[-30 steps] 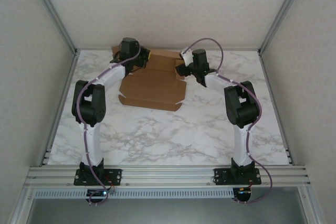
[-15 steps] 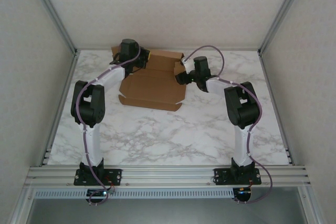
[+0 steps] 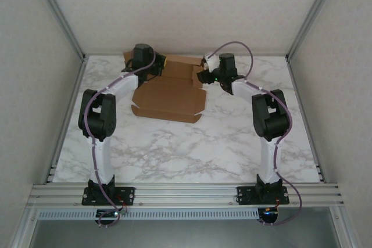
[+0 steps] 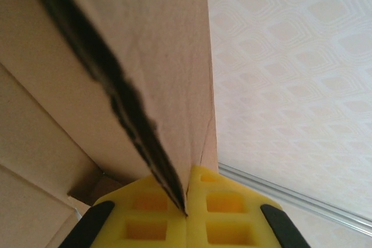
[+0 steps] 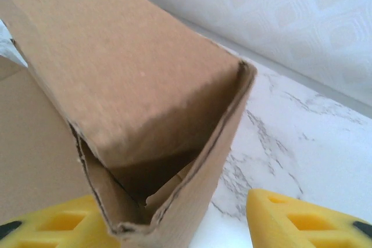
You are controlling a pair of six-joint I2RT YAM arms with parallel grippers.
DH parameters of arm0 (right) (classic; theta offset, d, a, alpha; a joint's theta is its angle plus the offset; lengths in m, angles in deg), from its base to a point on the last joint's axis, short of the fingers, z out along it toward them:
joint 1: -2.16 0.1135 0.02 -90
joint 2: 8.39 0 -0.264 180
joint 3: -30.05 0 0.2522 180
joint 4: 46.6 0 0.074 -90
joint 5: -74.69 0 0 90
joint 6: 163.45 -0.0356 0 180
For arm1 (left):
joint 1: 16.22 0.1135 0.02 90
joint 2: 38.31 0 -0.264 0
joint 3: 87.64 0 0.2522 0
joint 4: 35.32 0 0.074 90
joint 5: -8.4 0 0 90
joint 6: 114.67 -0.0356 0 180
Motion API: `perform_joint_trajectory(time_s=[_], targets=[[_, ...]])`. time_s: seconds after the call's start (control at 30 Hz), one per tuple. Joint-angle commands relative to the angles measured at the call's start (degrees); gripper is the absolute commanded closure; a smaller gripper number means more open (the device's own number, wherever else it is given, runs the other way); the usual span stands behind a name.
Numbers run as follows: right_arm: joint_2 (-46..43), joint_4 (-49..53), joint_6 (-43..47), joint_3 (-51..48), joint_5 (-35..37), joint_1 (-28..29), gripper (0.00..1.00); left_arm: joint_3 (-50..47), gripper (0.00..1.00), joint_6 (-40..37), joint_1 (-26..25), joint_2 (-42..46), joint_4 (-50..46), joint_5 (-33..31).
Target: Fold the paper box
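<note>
The paper box (image 3: 168, 100), plain brown cardboard, lies flat on the worktop (image 3: 192, 143) ahead of both hands, rear flaps raised. The left hand (image 4: 187, 210) pinches an upright flap edge. The right hand (image 5: 174, 225) is spread, a folded side wall standing between its fingers.

The top external view is taken from above and behind the arm bases (image 3: 108, 193), facing the back wall (image 3: 186, 10), with the whole table (image 3: 192, 143) framed from afar. The left wrist view is taken at close range along the left gripper (image 4: 186, 210), tilted up past the paper box (image 4: 145, 56) toward that wall. The right wrist view, equally close, is aimed along the right gripper (image 5: 171, 222) over a folded box edge. The box's far end is shared by all three.
</note>
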Motion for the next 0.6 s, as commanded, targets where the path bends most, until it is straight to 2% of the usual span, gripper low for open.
perform_joint_trajectory(time_s=[0.0,0.17,0.43,0.57], targets=[[2.81,1.64,0.41,3.32,-0.22,0.51,0.45,-2.48,1.0,-0.44,-0.17,0.27,-6.44,1.48],[4.61,4.14,1.0,6.08,2.53,2.01,0.51,-2.19,1.0,0.14,-0.24,0.01,-6.28,1.78],[5.18,4.17,-1.74,6.26,13.58,3.33,0.65,-2.13,1.0,0.91,-0.57,0.49,-6.62,1.22],[5.97,5.34,-1.41,7.07,20.0,4.76,0.62,-2.63,1.0,1.74,-0.79,0.98,-6.56,0.64]])
